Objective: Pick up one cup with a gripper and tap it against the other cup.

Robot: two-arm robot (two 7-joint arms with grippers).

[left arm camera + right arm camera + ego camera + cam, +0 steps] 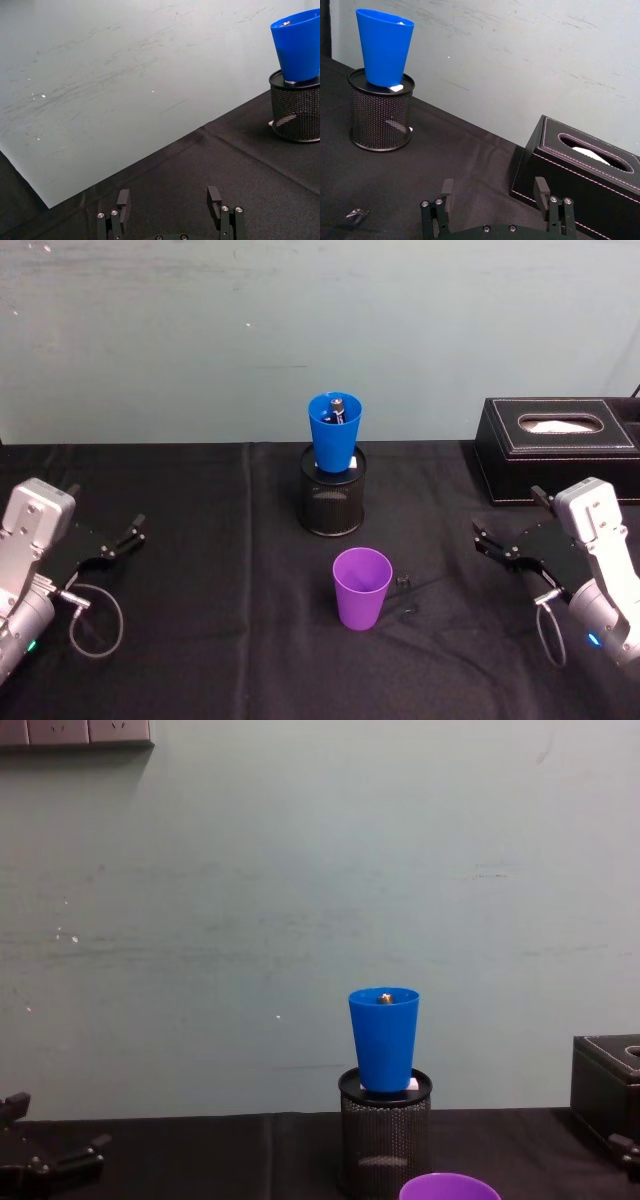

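Observation:
The purple cup (361, 587) stands upright on the black cloth near the table's middle; its rim (450, 1187) shows in the chest view. Behind it the blue cup (334, 432) (296, 46) (384, 46) (384, 1039) sits upright on the closed top of an upturned black mesh holder (332, 493). My left gripper (118, 541) (170, 202) rests open at the table's far left, well away from both cups. At the far right my right gripper (512, 536) (494, 192) is also open and holds nothing.
A black tissue box (557, 449) (580, 180) stands at the back right, just behind the right gripper. A small dark clip (403, 583) (356, 214) lies beside the purple cup. A pale wall (300, 900) closes the table's far edge.

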